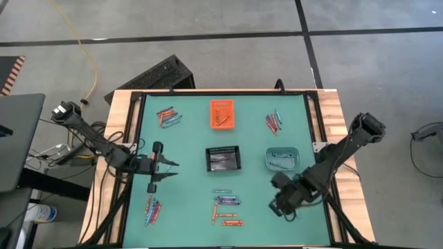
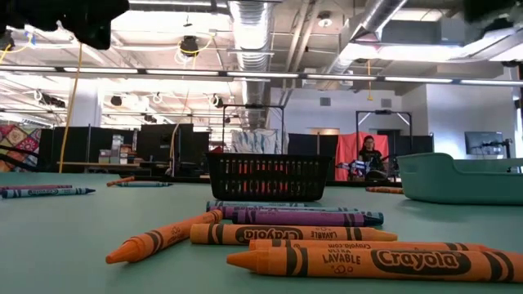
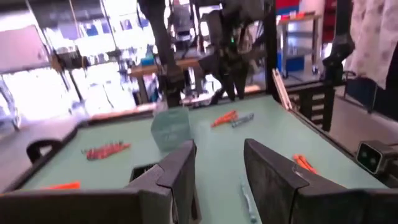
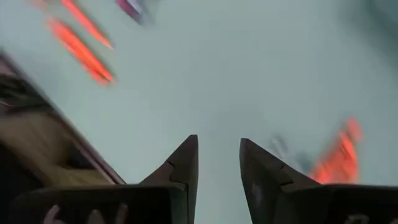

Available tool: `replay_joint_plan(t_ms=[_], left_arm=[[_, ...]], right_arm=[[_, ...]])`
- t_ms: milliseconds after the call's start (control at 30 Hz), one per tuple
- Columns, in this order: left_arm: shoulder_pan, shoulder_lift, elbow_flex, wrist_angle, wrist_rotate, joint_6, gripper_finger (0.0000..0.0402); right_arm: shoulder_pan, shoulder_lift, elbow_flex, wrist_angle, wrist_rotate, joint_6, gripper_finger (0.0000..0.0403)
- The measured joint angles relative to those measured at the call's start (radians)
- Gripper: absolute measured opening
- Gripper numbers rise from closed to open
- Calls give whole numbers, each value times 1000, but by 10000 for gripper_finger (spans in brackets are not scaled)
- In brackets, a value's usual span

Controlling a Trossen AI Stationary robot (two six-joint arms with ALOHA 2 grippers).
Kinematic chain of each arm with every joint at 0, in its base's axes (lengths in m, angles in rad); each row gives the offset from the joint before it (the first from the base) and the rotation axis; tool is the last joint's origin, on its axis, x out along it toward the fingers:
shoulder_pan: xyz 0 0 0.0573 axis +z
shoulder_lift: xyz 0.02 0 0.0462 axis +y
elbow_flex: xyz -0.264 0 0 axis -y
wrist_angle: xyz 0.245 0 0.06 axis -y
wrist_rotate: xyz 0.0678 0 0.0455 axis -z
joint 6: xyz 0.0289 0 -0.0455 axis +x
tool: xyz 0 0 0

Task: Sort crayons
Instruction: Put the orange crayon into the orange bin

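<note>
Your worktop [image 1: 249, 138] carries everything in the high view, so start there and work down in size.

Both arms hang over it with nothing in hand. The left gripper [image 1: 168, 171] sits left of centre, its fingers [image 3: 180, 171] parted with a teal crayon on the mat showing between them. The right gripper [image 1: 282, 206] is low over the near right part, fingers [image 4: 183, 165] likewise apart and empty. I judge you are between picks: some sorting is done, most is not.

Three bins stand mid-table: one orange bin [image 1: 222, 114] at the far side, one black mesh bin [image 1: 224, 159] in the centre, one teal bin [image 1: 282, 160] to its right. The orange bin and the teal bin each seem to hold a few sticks; you cannot count them from here.

The crayons [image 1: 227, 207] lie loose in five clusters: far left [image 1: 168, 117], far right [image 1: 273, 122], near left [image 1: 151, 207], near centre, and near right. Exact counts per cluster cannot be read from above. The low view does show the near-centre group close up: about four orange ones [image 2: 359, 261], one purple [image 2: 298, 217] and a blue one behind it.

Your next move, as I see it, calls for lowering one gripper onto a single stick at a cluster's edge, aligning the fingers across its length, then carrying it to the matching bin. The right gripper is nearest the near-right group.
</note>
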Motion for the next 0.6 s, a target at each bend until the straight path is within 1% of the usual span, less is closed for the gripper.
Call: replay_joint_plan(t_ms=[67,167,233,300,433,600], left_arm=[[-3,0,-21,28,10,7,127],[-3,5,-37,13,62,-4,127],[-3,18,-49,6,87,-9,127],[-3,35,-51,-7,87,-9,127],[-3,71,-51,-8,80,-12,127],[-3,87,-51,24,80,8,127]], right_arm=[[47,17,-12,-33,-32,65,111],[113,43,-41,-39,-64,126,111],[145,59,-56,-60,-121,161,111],[169,70,-70,-76,-171,189,111],[203,67,-116,-49,-183,210,111],[216,61,-148,-52,-194,205,112]])
